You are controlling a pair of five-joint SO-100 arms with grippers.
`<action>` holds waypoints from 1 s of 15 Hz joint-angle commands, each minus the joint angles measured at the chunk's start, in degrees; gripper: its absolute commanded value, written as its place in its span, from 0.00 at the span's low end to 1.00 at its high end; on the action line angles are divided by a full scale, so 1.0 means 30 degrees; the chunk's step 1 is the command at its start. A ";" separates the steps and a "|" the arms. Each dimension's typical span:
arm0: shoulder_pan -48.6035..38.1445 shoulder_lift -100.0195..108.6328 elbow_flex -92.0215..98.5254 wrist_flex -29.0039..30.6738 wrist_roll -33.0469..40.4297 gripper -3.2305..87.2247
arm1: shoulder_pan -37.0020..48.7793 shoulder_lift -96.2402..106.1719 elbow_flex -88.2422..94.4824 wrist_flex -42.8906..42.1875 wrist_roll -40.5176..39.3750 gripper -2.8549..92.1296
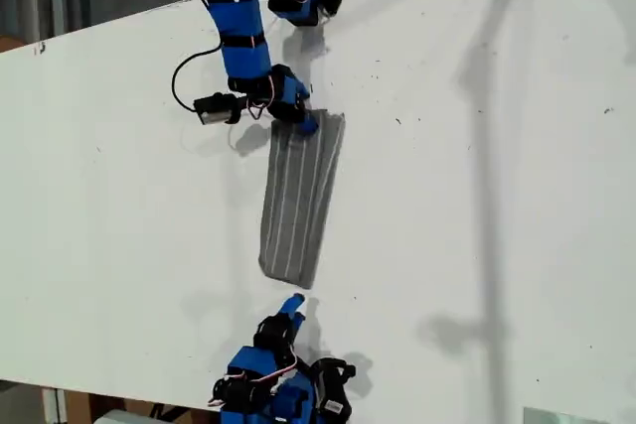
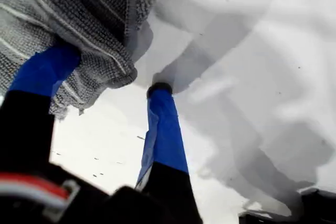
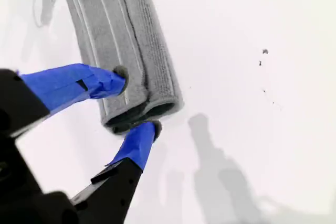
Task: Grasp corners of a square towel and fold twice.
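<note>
the towel (image 1: pixel 301 199) lies on the table (image 1: pixel 497 196) as a narrow folded strip between the two arms. my first gripper (image 2: pixel 113 74) is at the towel's far end; its jaws are parted, with cloth draped over one finger and nothing pinched. my second gripper (image 3: pixel 137 100) sits at the towel's near end, jaws apart across the rounded fold, not yet clamped.

risk: a shallow bite there may catch one layer only, so the fold opens; cloth snagged on the first finger could drag the towel askew

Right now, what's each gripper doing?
My first gripper: open, one finger under the square towel.
My second gripper: open, fingers straddling the towel's end.
</note>
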 commanded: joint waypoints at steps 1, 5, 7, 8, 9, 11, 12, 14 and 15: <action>0.0469 0.2227 0.0645 0.0146 -0.0674 0.20 | -0.0469 0.0117 -0.0996 -0.0703 0.0293 0.34; 0.1201 1.5908 0.7617 0.2754 -0.3223 0.20 | -0.1113 -0.0029 -0.1084 -0.1318 0.0791 0.34; 0.2021 1.9717 0.9287 0.4014 -0.4102 0.21 | -0.1611 0.0879 -0.1260 -0.1406 0.1084 0.34; 0.2139 1.9600 0.9316 0.4014 -0.4307 0.21 | -0.1611 0.1641 -0.1406 -0.0674 0.1172 0.34; 0.2197 1.9658 0.9316 0.4014 -0.4307 0.21 | -0.1348 0.2344 -0.1436 0.0234 0.1143 0.35; 0.2168 1.9688 0.9287 0.4043 -0.4277 0.21 | -0.1377 0.4014 -0.1465 0.1436 0.1143 0.36; 0.2080 1.9688 0.9287 0.4043 -0.4307 0.21 | -0.1582 0.4629 -0.1406 0.1582 0.1201 0.36; 0.2021 1.9717 0.9287 0.4043 -0.4336 0.21 | -0.2197 0.3955 -0.1230 0.0820 0.1729 0.36; 0.2080 1.9717 0.9287 0.4043 -0.4395 0.21 | -0.2373 0.3398 -0.0908 -0.0059 0.1875 0.36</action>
